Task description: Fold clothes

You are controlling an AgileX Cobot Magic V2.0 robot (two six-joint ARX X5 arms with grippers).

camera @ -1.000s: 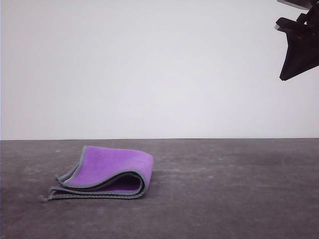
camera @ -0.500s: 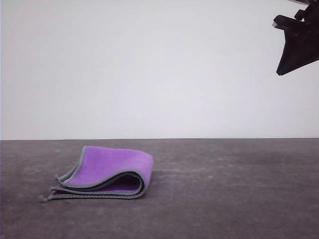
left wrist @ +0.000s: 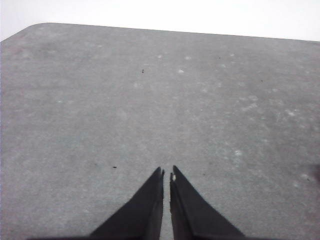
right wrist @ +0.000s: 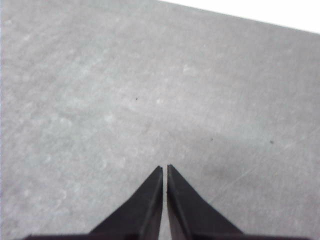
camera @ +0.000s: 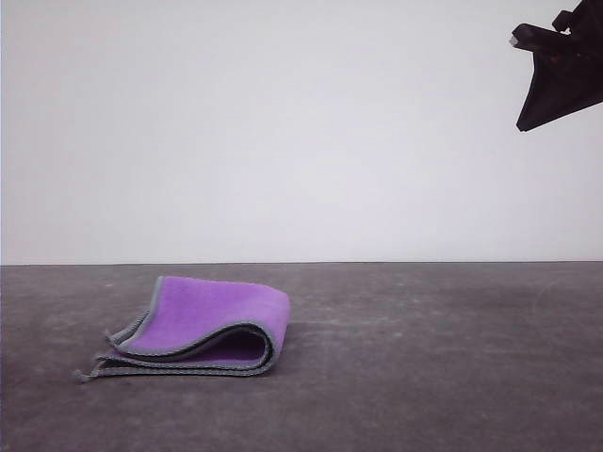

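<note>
The cloth (camera: 200,330) is seen folded over, purple side out, at lower left on the table (camera: 424,358). Both the left gripper (left wrist: 166,172) and the right gripper (right wrist: 164,167) are pressed together, empty; folding is judged largely finished.

Cloth (camera: 203,325): soft, fuzzy fabric, matt purple face, grey stitched hem. Table (camera: 433,358): dark grey, matt, faintly mottled and scuffed surface. Left gripper (left wrist: 166,175) and right gripper (right wrist: 164,170): black, matt fingers, plastic-like. Wall (camera: 283,132): plain white, smooth, matt.
</note>
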